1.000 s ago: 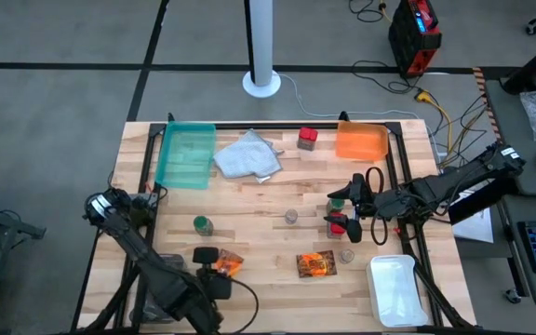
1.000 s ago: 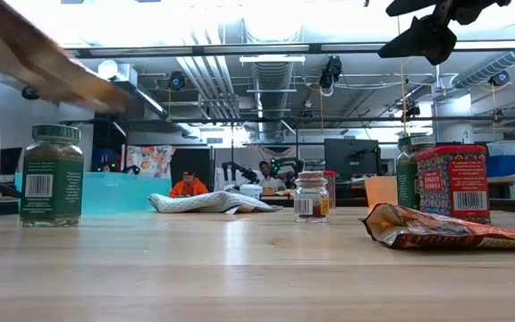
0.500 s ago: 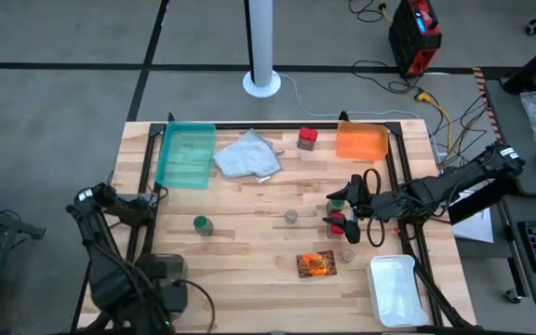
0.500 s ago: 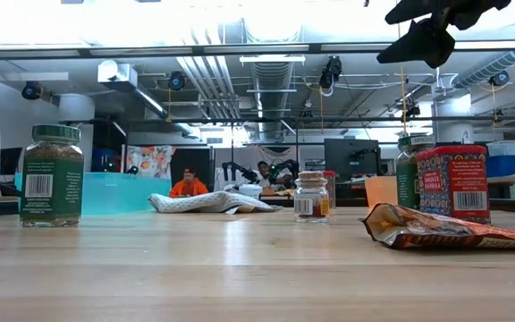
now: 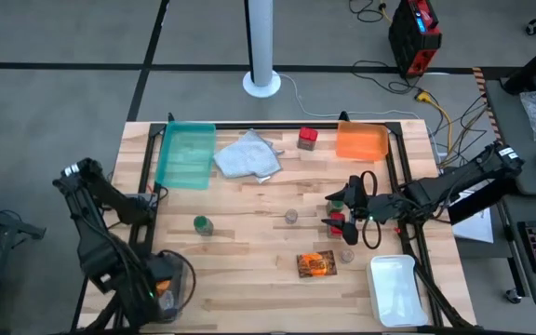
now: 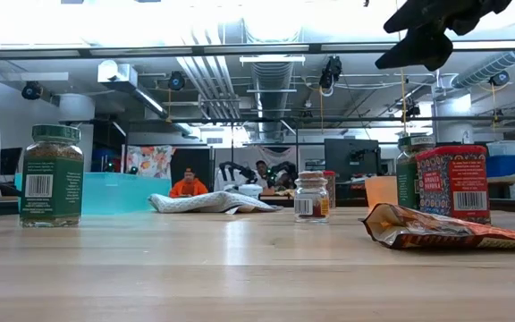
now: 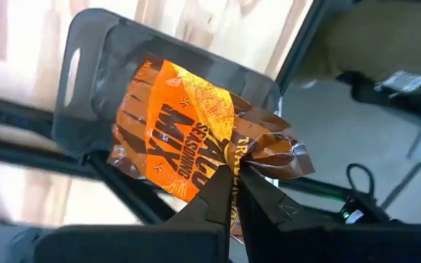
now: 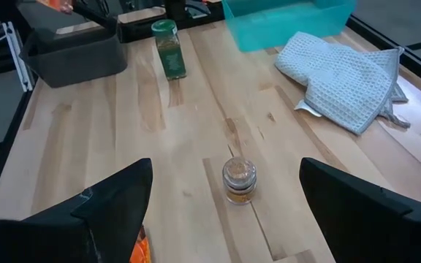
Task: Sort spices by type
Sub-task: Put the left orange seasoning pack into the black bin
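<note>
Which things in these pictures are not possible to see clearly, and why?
- Left gripper: hidden in the high view by its own arm.
- Seasoning packet: its crumpled fold hides part of the print.
- Red box: label print too small, low view.
- Right gripper: finger bases cut off by the wrist picture's edge.

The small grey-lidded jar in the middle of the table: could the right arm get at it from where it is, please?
Probably yes. The right end effector is open and faces the small jar across bare table; the cloth and green-capped jar lie farther off.
</note>
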`<move>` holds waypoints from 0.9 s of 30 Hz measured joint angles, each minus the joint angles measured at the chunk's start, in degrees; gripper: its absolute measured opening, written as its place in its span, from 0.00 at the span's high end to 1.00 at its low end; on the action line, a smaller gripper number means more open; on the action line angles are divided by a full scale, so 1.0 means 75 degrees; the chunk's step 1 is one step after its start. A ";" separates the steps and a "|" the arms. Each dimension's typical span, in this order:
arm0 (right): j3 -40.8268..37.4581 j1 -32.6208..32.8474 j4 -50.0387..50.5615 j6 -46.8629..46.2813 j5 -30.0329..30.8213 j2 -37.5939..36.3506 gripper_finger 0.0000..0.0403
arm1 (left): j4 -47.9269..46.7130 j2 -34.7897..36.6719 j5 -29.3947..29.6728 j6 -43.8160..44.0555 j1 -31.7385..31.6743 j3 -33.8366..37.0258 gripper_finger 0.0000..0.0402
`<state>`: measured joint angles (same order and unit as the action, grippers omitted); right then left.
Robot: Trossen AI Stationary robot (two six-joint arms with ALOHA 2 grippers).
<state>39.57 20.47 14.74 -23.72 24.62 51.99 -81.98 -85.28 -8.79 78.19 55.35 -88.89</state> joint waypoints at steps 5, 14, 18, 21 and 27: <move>-0.0001 0.0000 0.0003 0.0057 0.0000 0.0000 0.16 | 0.1117 0.0886 0.0043 0.0390 -0.0003 0.1505 1.00; -0.0003 0.0000 0.0000 0.0050 0.0000 0.0000 0.16 | 0.2036 0.1504 0.0040 0.0540 -0.0006 0.3198 1.00; -0.0003 0.0000 0.0001 0.0040 0.0000 0.0000 0.16 | 0.2209 0.1447 0.0024 0.0486 0.0015 0.3462 1.00; -0.0003 0.0000 -0.0002 0.0035 0.0000 0.0000 0.16 | 0.2193 0.1327 0.0014 0.0440 0.0026 0.3581 1.00; -0.0006 0.0000 0.0000 0.0028 0.0000 0.0000 0.16 | 0.2203 0.1069 0.0014 -0.0017 0.0029 0.3629 1.00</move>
<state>39.53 20.47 14.74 -23.51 24.62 51.99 -65.46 -77.26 -8.69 78.06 55.57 -61.67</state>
